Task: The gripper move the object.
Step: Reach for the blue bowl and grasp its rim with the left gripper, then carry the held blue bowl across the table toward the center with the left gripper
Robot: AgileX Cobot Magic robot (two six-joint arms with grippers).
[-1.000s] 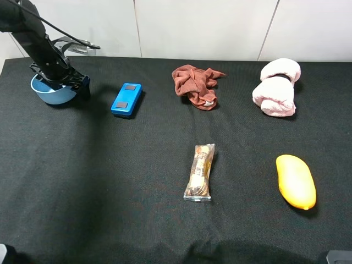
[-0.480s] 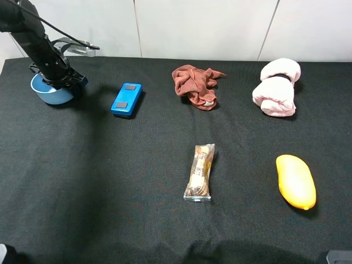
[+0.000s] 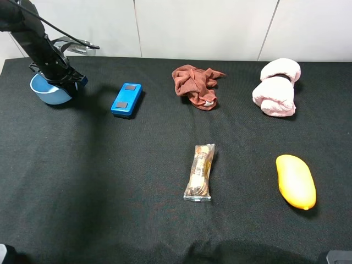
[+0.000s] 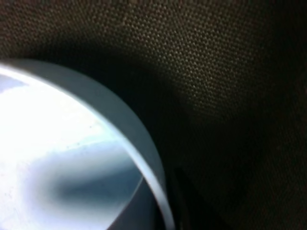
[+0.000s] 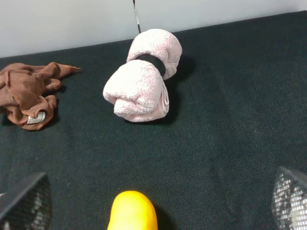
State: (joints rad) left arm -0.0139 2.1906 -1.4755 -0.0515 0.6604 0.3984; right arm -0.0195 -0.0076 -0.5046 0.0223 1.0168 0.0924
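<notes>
Bowl [image 3: 48,92]: light blue, resting at the far left corner of the black table [image 3: 110,181], left of the blue box [image 3: 126,99]; the move looks not yet made. Left gripper [image 3: 67,78]: down at the bowl's rim, and its jaws have closed on it. Right gripper [image 5: 157,197]: fingers spread wide, idle near the mango [image 5: 132,213].

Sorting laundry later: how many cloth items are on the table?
2. A crumpled brown cloth lies at the back centre; a rolled pink towel lies at the back right. Nothing seems to hide another.
</notes>
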